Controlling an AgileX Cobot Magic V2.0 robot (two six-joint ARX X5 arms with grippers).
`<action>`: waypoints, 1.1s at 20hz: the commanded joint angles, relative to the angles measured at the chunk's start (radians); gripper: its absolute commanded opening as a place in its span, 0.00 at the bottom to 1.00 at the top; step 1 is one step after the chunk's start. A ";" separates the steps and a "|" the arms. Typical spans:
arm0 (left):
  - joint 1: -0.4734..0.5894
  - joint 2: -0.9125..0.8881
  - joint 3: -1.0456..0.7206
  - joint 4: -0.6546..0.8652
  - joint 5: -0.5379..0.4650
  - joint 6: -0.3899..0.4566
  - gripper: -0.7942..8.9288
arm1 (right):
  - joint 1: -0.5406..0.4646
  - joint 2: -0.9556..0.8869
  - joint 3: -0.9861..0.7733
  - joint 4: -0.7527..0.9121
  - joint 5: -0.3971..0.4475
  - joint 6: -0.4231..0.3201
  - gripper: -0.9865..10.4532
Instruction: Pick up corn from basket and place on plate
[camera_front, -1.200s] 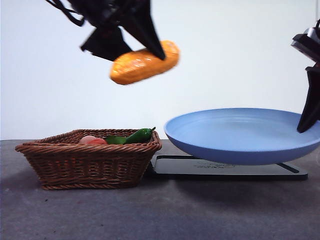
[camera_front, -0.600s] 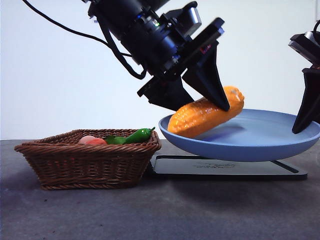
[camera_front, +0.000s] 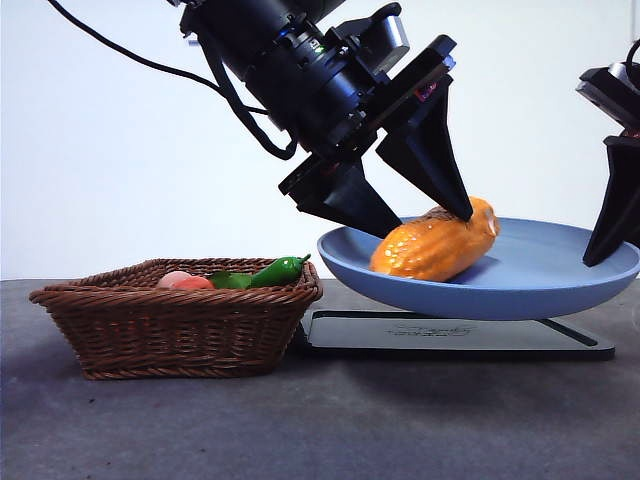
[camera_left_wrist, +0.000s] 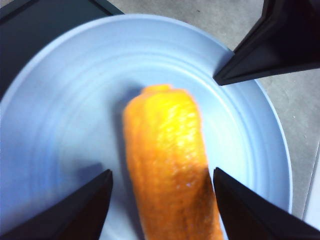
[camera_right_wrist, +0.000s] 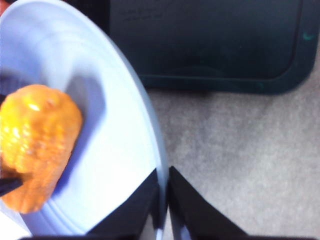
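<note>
The orange-yellow corn (camera_front: 435, 250) lies tilted inside the light-blue plate (camera_front: 520, 285), one end resting toward the rim. My left gripper (camera_front: 432, 222) stands open over it, a jaw on either side of the cob with small gaps showing in the left wrist view, where the corn (camera_left_wrist: 167, 160) lies on the plate (camera_left_wrist: 65, 110). My right gripper (camera_front: 608, 235) is shut on the plate's right rim and holds the plate a little above the tray; in the right wrist view the jaws (camera_right_wrist: 164, 192) pinch the rim beside the corn (camera_right_wrist: 35, 145). The wicker basket (camera_front: 175, 325) sits at the left.
A green pepper (camera_front: 272, 271) and a pinkish-red fruit (camera_front: 182, 281) remain in the basket. A flat black tray (camera_front: 450, 337) lies under the raised plate, also seen as the tray (camera_right_wrist: 210, 40) in the right wrist view. Grey tabletop stretches along the front.
The left arm carried the corn from above the basket rightward and down into the plate. Its jaws have parted and the cob has settled lower on the plate. The right gripper held still.
</note>
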 joint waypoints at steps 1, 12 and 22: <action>-0.011 -0.031 0.015 0.010 0.000 -0.013 0.42 | 0.003 0.008 0.021 0.023 -0.007 0.002 0.09; -0.008 -0.295 0.015 -0.031 0.000 -0.028 0.42 | -0.019 0.089 0.067 0.096 0.029 0.034 0.09; -0.008 -0.473 0.015 -0.115 0.000 -0.040 0.42 | -0.024 0.477 0.428 0.051 0.049 0.035 0.09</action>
